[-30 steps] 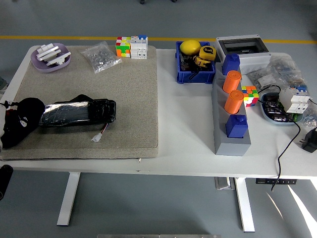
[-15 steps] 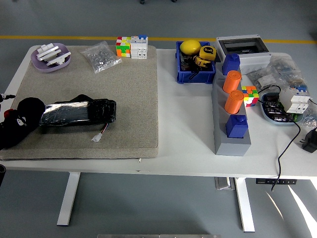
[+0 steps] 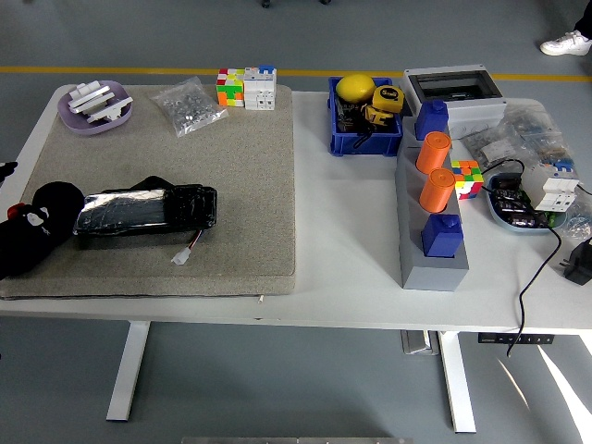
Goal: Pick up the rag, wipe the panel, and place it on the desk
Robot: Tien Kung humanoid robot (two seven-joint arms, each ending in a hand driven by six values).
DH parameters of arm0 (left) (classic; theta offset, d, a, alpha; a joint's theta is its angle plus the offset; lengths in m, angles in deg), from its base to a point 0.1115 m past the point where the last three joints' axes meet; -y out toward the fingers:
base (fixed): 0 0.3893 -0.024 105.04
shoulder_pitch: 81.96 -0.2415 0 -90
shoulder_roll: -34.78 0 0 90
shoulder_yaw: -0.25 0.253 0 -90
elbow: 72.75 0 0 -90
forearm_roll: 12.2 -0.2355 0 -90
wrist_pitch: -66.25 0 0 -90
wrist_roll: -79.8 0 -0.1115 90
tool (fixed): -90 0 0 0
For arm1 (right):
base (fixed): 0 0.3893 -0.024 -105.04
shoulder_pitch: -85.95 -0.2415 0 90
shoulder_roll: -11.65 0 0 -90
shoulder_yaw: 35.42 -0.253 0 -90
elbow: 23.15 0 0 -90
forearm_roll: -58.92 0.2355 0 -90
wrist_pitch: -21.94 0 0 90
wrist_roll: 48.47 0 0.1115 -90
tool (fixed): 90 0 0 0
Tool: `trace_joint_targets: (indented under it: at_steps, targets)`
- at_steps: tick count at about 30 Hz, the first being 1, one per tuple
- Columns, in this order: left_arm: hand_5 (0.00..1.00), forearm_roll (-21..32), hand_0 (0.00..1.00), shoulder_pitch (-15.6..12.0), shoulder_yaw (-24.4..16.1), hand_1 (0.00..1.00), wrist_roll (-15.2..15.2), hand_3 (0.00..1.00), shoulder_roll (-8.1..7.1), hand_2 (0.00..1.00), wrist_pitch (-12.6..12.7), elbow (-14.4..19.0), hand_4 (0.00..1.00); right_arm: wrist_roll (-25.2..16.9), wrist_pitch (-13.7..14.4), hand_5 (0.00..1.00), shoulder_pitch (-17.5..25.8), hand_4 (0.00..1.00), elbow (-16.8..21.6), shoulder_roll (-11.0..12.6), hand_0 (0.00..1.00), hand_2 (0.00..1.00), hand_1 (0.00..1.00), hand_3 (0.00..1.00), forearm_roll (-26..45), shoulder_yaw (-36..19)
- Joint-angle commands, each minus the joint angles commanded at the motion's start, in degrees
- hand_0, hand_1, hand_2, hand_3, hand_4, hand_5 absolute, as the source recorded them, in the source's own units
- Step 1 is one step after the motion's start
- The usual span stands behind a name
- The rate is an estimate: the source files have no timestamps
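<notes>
1. At the left edge of the beige mat (image 3: 185, 185) you see the black rag (image 3: 37, 236), a crumpled heap that touches the left end of the black panel (image 3: 143, 211).
2. You should expect the rag to be light and soft; it will fold and hang when lifted. Take it at the raised bunch on its top, away from the panel, so that the fingers close on several layers of cloth.
3. The panel looks glossy, as if wrapped in film, and probably stiff. A small white connector (image 3: 181, 256) on thin wires lies at its near side; the cloth could catch on it during wiping.
4. Of the left hand (image 3: 6, 169), only a dark tip shows at the picture's left border, above the rag and apart from it. You cannot tell if its fingers are spread or curled. The right hand is not visible.
5. Compared with one second ago, the white and black arm part that lay against the rag's left side is gone, and the dark shape at the lower left corner also. The rag and panel did not move.
</notes>
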Motion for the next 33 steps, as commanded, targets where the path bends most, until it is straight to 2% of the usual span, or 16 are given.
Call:
trace_joint_targets:
  at_steps: [6,13,21,25,33]
  targets:
    - [0.22,1.3,0.734,-1.1,0.4,0.841,0.1,0.737,0.38,0.812,-0.1,1.0,0.852,0.7,0.4,0.547,-0.1,0.998,0.0,0.2,0.77,0.682,0.636,0.607,0.4,0.9]
    - [0.231,1.5,0.736,-1.7,0.7,0.842,-0.2,0.746,-0.24,0.812,-0.5,1.1,0.866,1.0,0.6,0.545,-0.4,0.998,0.0,0.2,0.77,0.682,0.638,0.607,0.6,2.4]
    - [0.24,1.2,0.736,-3.0,0.3,0.842,-0.4,0.75,-0.85,0.811,-0.7,1.8,0.868,1.0,0.6,0.546,-0.3,0.998,0.0,-0.8,0.77,0.682,0.637,0.606,-0.1,2.7]
    - [0.25,1.2,0.74,-3.7,-0.1,0.841,-0.5,0.736,-1.06,0.81,-0.7,2.4,0.858,1.0,0.4,0.545,0.1,0.998,0.0,-1.1,0.77,0.682,0.637,0.606,0.6,4.5]
    - [0.258,0.9,0.74,-4.0,0.2,0.841,-0.8,0.731,-1.68,0.81,-0.9,2.7,0.852,1.7,0.7,0.545,0.1,0.998,0.0,-0.8,0.772,0.683,0.638,0.606,1.5,5.9]
